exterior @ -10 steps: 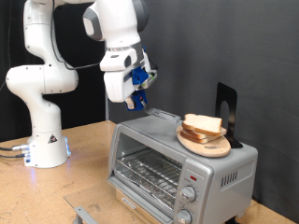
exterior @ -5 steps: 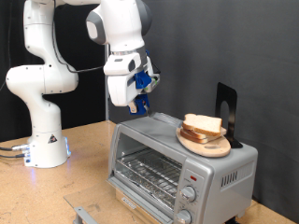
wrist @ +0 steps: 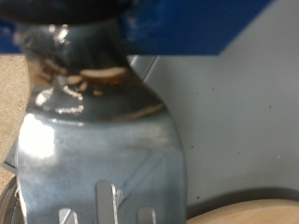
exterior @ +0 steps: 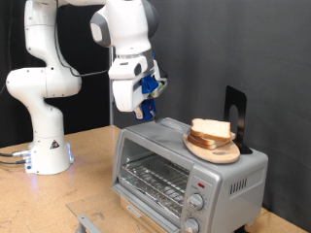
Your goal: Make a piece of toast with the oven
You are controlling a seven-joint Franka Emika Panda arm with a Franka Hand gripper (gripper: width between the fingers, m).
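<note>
The silver-grey oven point(exterior: 185, 170) stands at the exterior view's lower right, its wire rack point(exterior: 155, 177) showing through the open front, the glass door folded down. On its top a wooden plate point(exterior: 214, 150) carries a stack of bread slices point(exterior: 210, 129). A single piece of toast apart from that stack is out of view. My gripper point(exterior: 144, 107) hangs just above the oven's top, towards the exterior view's left of the plate. It is shut on a shiny slotted metal spatula point(wrist: 98, 140), which fills the wrist view over the grey oven top point(wrist: 243, 112), with the plate's edge point(wrist: 252, 210) close by.
A black upright stand point(exterior: 236, 112) sits on the oven behind the plate. Two round knobs point(exterior: 197, 204) are on the oven's front. The grey handle of the oven's open door shows at the bottom edge. The robot's white base point(exterior: 44, 146) stands at the left.
The gripper has dropped slightly and shifted a little to the exterior view's right since a second ago. It has hardly moved over the last half second.
</note>
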